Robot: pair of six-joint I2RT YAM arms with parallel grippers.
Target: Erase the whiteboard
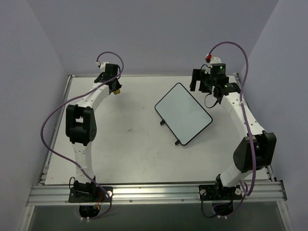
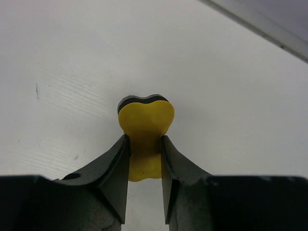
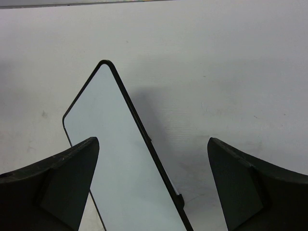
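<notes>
Status for you:

- Left end effector (image 2: 144,139): clenched on the yellow sponge (image 2: 146,118). Your left wrist view shows both fingers pinching its narrow waist, with the rounded lobe sticking out past the tips. There's a dark layer along the lobe's far edge. Bare surface (image 1: 130,144) lies under it; I can't tell if the sponge touches down.
- In your top view that arm reaches to the far-left corner of the surface, well apart from the whiteboard (image 1: 183,113).
- Whiteboard: on the surface, right of centre, turned diagonally. One corner points to the far side and the opposite one back toward the right arm's base. The face reads plain white inside a thin black frame. Two small black feet (image 1: 163,122) show along its near-left long edge.
- Right end effector (image 1: 198,82): released, fingers spread wide with nothing gripped. It hovers near the board's far corner. In your right wrist view the board runs up between the fingers, closer to the one on the picture's left, and one rounded corner sits beyond the tips. The board throws a shadow on the surface beside it. I see no contact between the fingers and the frame.
- Purple cables (image 1: 53,120) loop off both arms.
</notes>
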